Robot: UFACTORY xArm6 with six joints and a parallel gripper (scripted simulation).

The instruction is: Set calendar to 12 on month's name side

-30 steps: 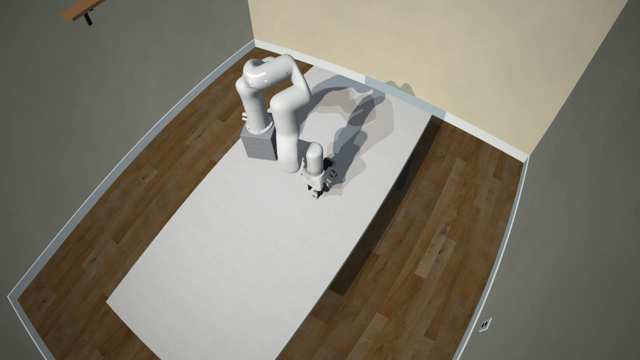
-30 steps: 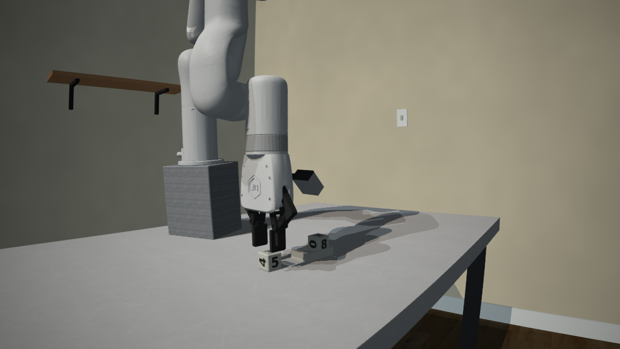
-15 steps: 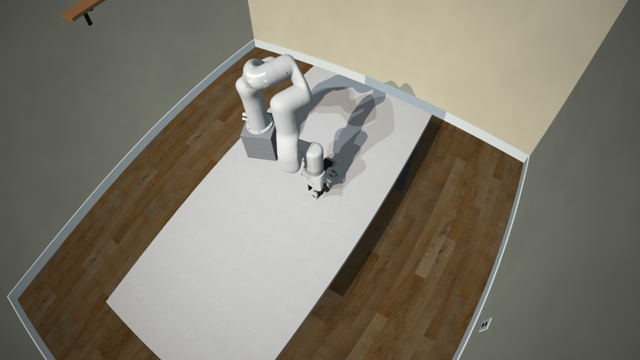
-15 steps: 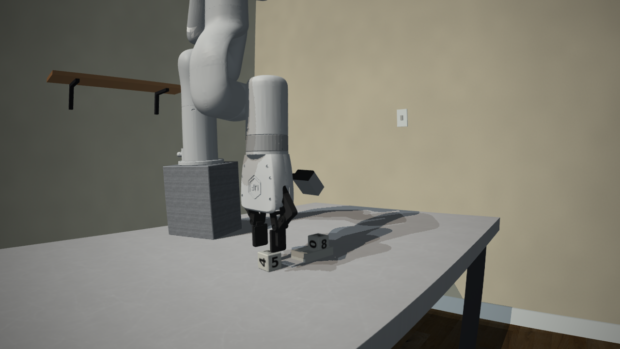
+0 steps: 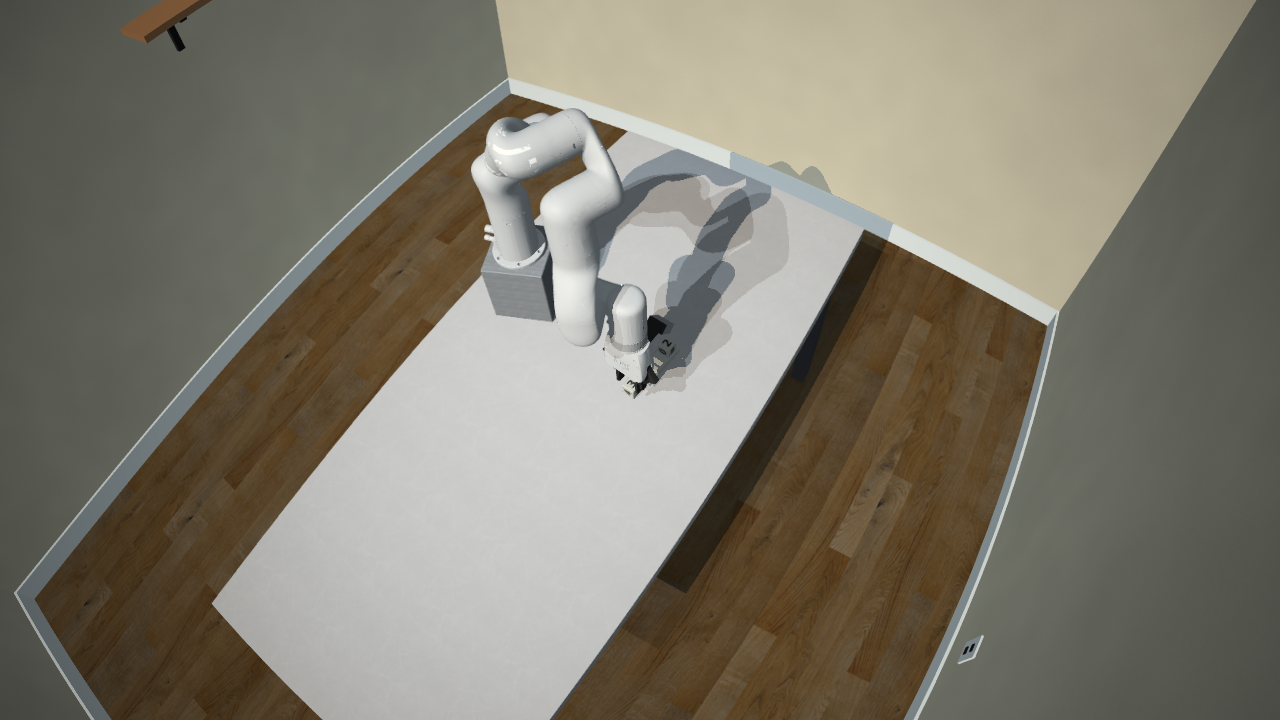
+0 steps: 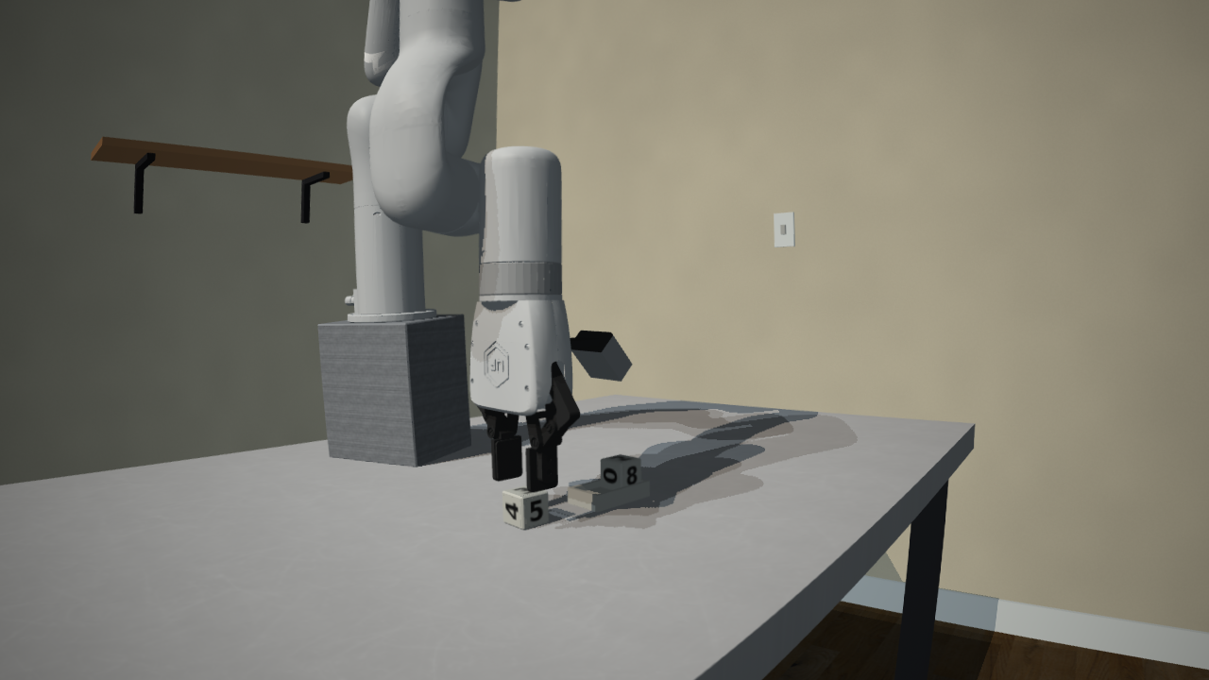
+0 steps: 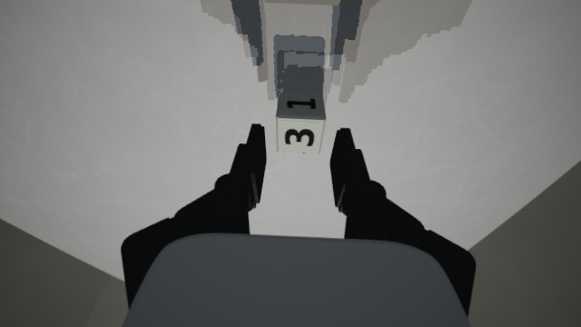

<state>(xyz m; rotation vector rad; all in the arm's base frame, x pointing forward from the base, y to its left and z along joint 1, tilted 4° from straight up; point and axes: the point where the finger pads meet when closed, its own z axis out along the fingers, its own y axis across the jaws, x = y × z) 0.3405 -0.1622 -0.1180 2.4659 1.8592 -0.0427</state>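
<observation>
Your black two-fingered end effector (image 7: pixel 299 143) stands open, its fingertips on either side of, and apart from, a small off-white cube (image 7: pixel 300 134) showing "3" and "1", both turned sideways. You see the grey stone-look table's (image 7: pixel 136 136) edges slant across both lower corners.

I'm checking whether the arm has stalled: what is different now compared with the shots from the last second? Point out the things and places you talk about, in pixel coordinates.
Nothing visibly changed. The gripper (image 5: pixel 632 383) (image 6: pixel 524 473) (image 7: pixel 299 143) was and is open, above the loose cube (image 5: pixel 631 388) (image 6: pixel 524 510) (image 7: pixel 300 135); nothing was taken hold of or let go. The other cube (image 6: pixel 621 472) and the tray (image 6: pixel 602 495) stayed put too.
</observation>
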